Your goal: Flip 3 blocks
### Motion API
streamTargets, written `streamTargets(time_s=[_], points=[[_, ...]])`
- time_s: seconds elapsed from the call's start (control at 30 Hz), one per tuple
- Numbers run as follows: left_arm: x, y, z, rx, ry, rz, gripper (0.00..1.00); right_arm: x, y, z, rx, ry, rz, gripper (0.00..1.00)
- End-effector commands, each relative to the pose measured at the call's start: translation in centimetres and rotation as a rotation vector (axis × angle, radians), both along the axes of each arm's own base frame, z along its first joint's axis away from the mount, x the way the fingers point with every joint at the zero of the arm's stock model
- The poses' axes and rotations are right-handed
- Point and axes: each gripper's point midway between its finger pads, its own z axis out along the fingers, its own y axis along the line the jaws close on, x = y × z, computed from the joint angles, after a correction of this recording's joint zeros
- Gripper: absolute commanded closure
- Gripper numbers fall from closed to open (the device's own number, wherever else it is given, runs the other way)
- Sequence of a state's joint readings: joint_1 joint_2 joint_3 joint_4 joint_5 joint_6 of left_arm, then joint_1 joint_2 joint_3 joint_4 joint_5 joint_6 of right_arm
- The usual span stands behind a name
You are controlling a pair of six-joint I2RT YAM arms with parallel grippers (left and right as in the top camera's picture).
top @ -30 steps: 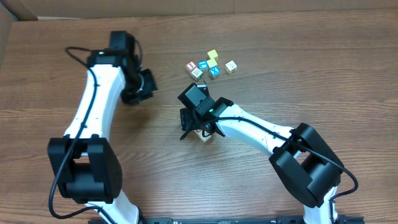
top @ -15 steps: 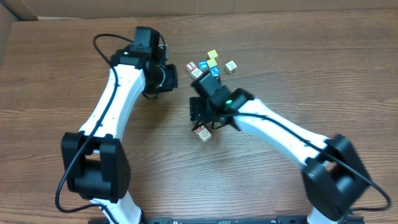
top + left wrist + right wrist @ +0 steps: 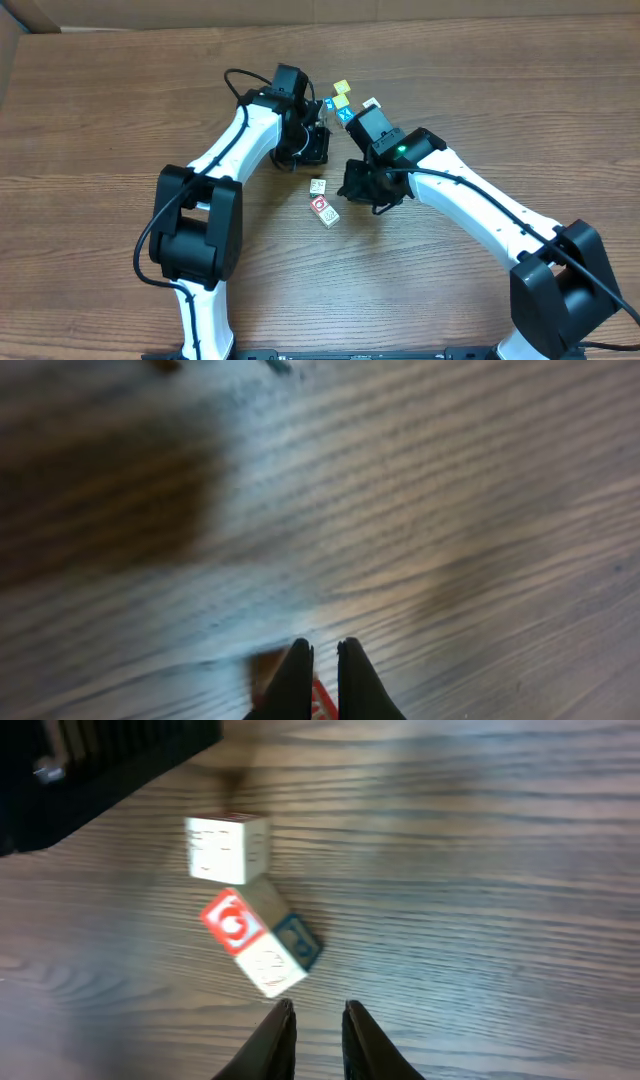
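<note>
Blocks [image 3: 322, 203] grouped near the desk's [image 3: 100, 150] middle, red-ring block [image 3: 235, 920] touched by a cream block [image 3: 272, 965], left gripper [image 3: 322, 650] closed on nothing, right gripper [image 3: 315, 1012] nearly closed, nothing held.

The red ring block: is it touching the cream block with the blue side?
Touching. The right wrist view shows the red-ring wooden cube sitting flush, side to side, against the cream-topped, blue-sided wooden cube, with no gap between them.

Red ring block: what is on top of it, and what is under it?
Nothing is on the red ring block; its ring face shows whole. Under it is the wooden table. Its underside is covered.
</note>
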State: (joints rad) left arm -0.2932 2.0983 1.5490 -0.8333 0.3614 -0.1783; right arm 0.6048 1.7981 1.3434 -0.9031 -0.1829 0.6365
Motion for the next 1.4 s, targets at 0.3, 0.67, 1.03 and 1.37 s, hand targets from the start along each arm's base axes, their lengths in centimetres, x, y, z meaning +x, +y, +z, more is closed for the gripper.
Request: streamTargets(time_s=[0.3, 0.67, 1.03, 1.37], points=[[-2.6, 1.0, -0.9, 0.051, 0.097, -0.048, 0.96, 0.4, -0.8, 0.0, -0.004, -0.006, -0.027, 0.81], [-3.0, 1.4, -1.0, 0.073, 0.112, -0.046, 0.96, 0.4, -0.8, 0.0, -0.004, -0.006, -0.027, 0.81], [-4.1, 3.1, -1.4, 0.166, 0.153, -0.041, 0.96, 0.4, -0.8, 0.0, -0.004, -0.006, -0.027, 0.81], [-3.1, 3.1, -1.3, 0.171, 0.115, -0.029, 0.96, 0.0, -0.6, 0.1, 0.009, 0.011, -0.025, 0.96]])
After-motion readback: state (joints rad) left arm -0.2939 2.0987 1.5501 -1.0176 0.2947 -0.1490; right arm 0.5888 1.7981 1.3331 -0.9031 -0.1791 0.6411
